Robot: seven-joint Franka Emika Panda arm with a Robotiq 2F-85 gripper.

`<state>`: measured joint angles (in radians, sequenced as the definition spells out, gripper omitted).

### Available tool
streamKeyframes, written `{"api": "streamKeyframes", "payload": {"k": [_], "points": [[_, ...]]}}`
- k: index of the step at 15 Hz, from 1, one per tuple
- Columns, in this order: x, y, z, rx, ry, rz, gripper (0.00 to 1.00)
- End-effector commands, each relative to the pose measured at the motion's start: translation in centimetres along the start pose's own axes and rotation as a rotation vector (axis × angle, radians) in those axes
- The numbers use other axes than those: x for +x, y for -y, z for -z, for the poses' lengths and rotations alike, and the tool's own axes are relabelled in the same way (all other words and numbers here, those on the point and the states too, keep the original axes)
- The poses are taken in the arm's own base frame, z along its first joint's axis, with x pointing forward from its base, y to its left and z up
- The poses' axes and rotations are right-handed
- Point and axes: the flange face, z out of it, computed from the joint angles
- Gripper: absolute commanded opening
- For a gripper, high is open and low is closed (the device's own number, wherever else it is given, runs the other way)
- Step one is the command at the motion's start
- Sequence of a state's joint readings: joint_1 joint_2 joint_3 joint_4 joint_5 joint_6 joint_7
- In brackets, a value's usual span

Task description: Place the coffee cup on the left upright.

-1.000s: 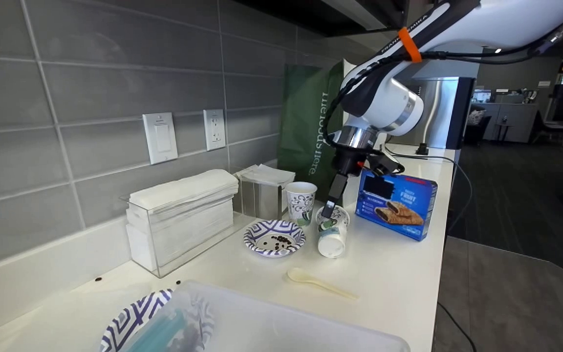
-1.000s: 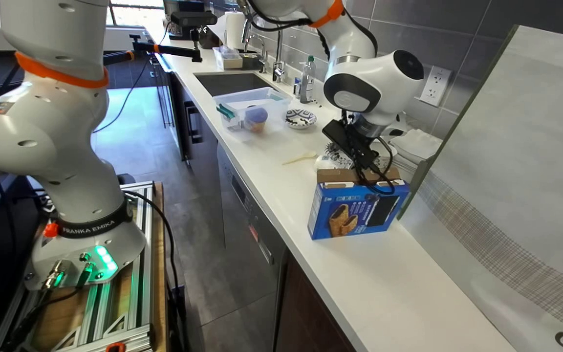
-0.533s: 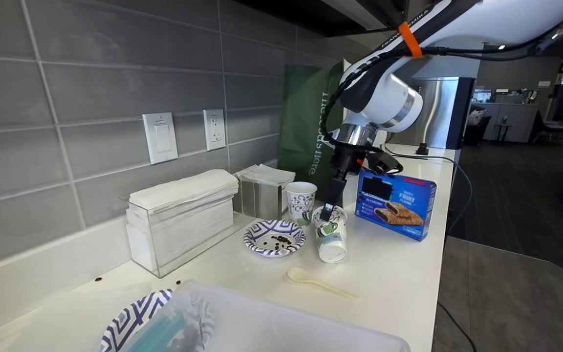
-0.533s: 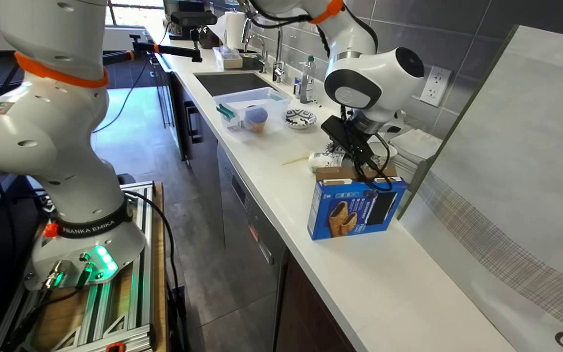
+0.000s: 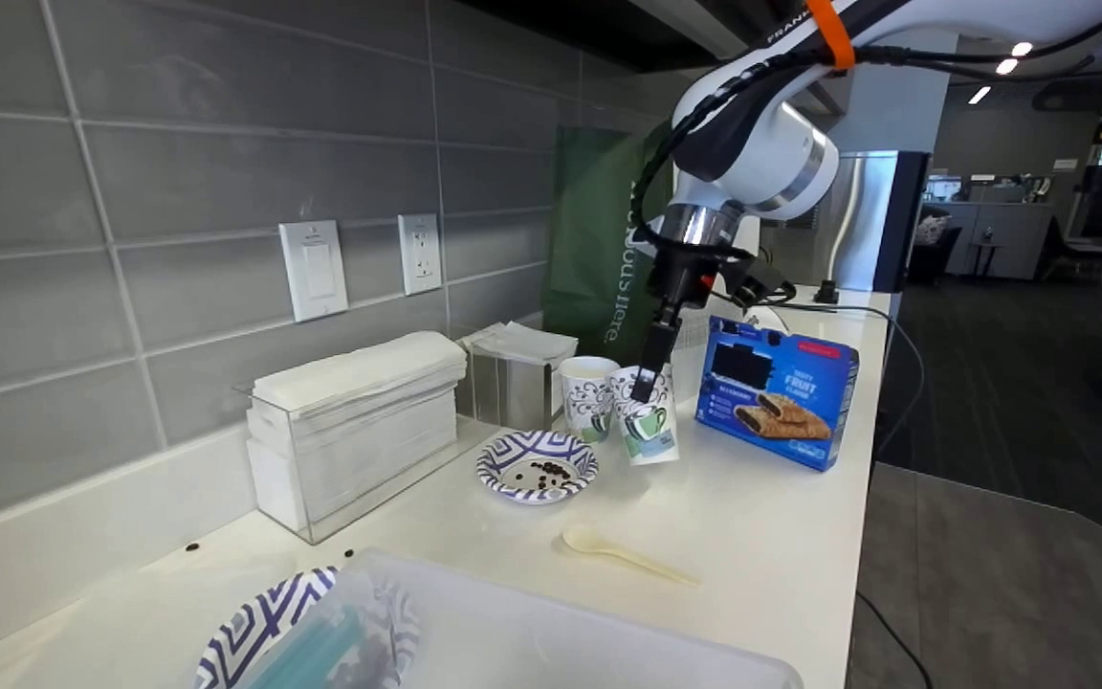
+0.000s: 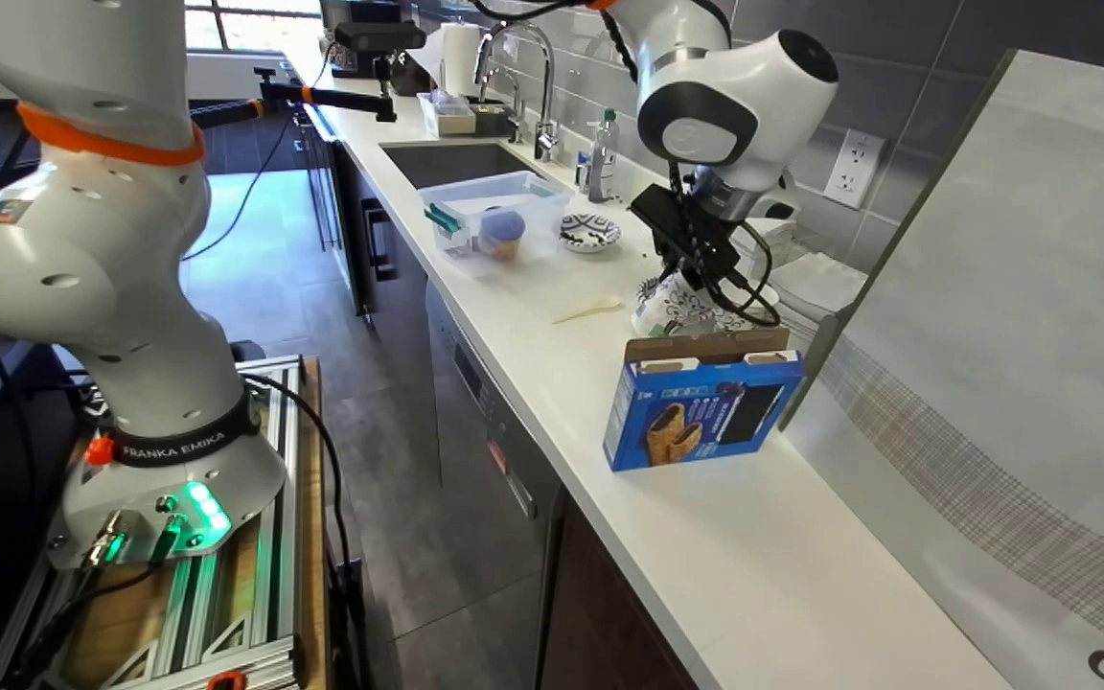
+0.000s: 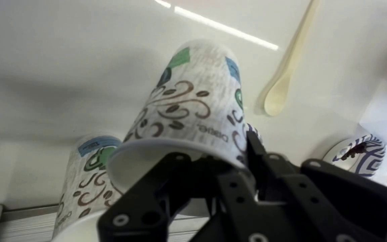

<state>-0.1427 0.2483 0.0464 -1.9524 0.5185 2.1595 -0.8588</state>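
Coffee cup [image 5: 649, 429] looks paper, matt-walled. Worktop [image 5: 752, 555] is smooth and glossy. Tub [image 5: 561, 612] looks translucent plastic, smooth; box [image 5: 781, 392] looks cardboard.

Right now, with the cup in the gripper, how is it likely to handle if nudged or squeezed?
Probably light and easily dented: the cup looks like thin paper. It may swivel if nudged, since the gripper holds it by its wider, open end. Released at this tilt, it could tip and roll on its tapered side.
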Motion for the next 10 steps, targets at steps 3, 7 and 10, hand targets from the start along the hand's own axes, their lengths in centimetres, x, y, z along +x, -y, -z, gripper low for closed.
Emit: {"api": "streamKeyframes", "payload": {"k": [3, 7, 10], "points": [[-0.2, 6.9, 2.6, -0.182, 0.055, -0.030, 0.02], [1.2, 13.5, 1.6, -0.167, 0.005, 0.151, 0.02], [2.0, 17.5, -0.4, -0.137, -0.085, 0.277, 0.02]]}}
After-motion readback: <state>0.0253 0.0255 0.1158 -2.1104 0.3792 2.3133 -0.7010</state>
